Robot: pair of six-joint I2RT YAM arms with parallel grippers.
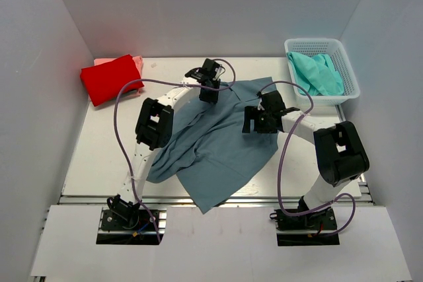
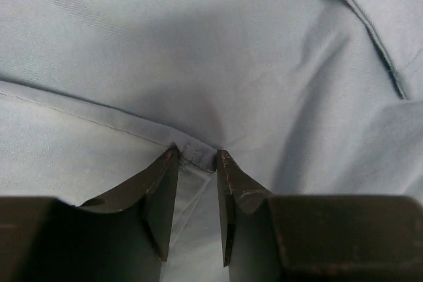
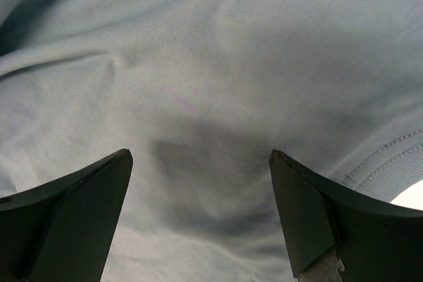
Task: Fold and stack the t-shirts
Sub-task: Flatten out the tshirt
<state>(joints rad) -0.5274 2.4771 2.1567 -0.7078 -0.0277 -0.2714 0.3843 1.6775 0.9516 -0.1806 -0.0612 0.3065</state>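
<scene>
White table, white walls; left hand pinching blue-grey t-shirt hem, right hand wide above it.

A pale table, walled in white on three sides, carries a dusty blue-grey t-shirt spread rumpled across its middle, with one corner trailing over the near edge. In the far left corner, a folded red t-shirt lies on what appears to be a pink t-shirt; only a sliver of pink shows. In the far right corner stands a white mesh basket, near the blue-grey cloth, holding a crumpled teal t-shirt.
</scene>
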